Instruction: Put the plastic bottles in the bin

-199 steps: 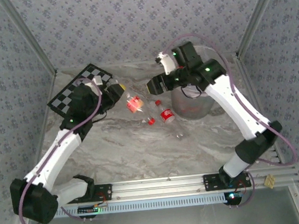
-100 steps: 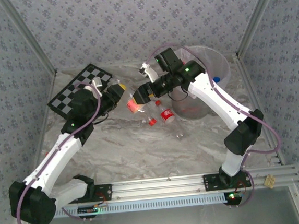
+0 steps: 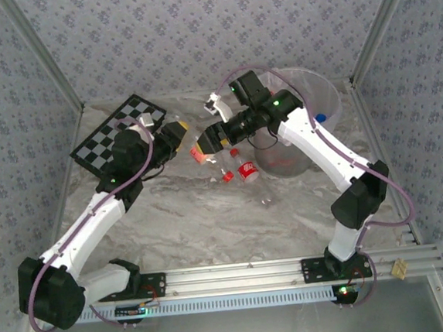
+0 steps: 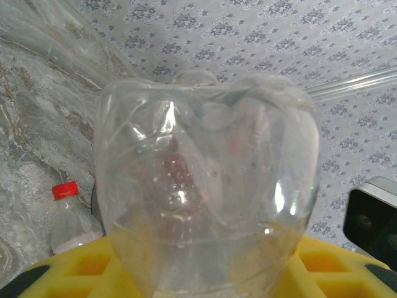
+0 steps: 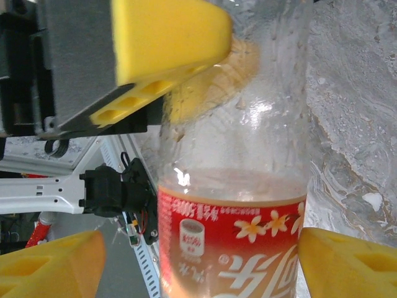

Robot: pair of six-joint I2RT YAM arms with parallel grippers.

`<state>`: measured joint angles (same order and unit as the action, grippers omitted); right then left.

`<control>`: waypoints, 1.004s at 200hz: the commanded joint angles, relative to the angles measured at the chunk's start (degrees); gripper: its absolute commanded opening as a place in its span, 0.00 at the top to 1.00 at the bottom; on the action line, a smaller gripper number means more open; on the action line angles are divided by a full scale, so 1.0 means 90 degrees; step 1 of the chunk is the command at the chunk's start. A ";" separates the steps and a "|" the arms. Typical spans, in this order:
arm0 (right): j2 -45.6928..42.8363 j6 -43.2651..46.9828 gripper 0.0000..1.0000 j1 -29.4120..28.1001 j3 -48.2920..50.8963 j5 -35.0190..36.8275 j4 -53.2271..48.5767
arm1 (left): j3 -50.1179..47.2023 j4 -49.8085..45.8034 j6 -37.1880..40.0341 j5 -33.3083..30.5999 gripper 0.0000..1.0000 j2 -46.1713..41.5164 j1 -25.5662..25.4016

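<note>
A clear plastic bottle (image 3: 200, 155) with a red label hangs above the table between both grippers. My left gripper (image 3: 185, 138) is shut on its lower end, and the bottle's base (image 4: 205, 180) bulges up between the yellow pads (image 4: 80, 264). My right gripper (image 3: 209, 141) is open around the labelled body (image 5: 232, 242), with a gap on one side. One more plastic bottle (image 3: 247, 171) with a red cap lies on the table just in front of the bin (image 3: 308, 96), which stands at the back right.
The black-and-white chequered board (image 3: 106, 133) lies at the back left, behind the left arm. A blue cap (image 3: 320, 116) shows at the bin's right side. Papered walls close in the marble table (image 3: 211, 229). A red-capped bottle (image 4: 67, 214) sits beyond the left gripper.
My right arm has swung left from over the bin to the bottle in my left gripper, and its jaws now straddle it. The left gripper has shifted slightly right with the bottle.
</note>
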<state>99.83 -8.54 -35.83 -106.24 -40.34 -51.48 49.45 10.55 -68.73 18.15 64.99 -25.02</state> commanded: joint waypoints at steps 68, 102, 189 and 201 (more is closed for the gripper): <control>0.0378 -0.0175 0.32 0.0094 -0.0257 0.0097 -0.0158 | 0.0184 0.0341 0.0061 -0.0121 0.52 0.0071 -0.0101; 0.0222 -0.0182 0.46 0.0163 -0.0438 0.0241 -0.0211 | 0.0266 -0.0129 0.0363 -0.0318 0.31 0.0019 -0.0101; -0.0959 0.0743 0.55 0.1103 -0.1936 0.3448 -0.2375 | 0.0369 -0.1780 0.1469 -0.1207 0.18 -0.0552 -0.0072; -0.1102 0.0960 0.55 0.1448 -0.1963 0.4231 -0.2519 | 0.0308 -0.1753 0.1465 -0.1219 0.18 -0.0509 -0.0072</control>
<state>95.02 -5.39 -27.68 -120.55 -19.40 -65.98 51.86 -2.00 -58.41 9.15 60.73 -25.63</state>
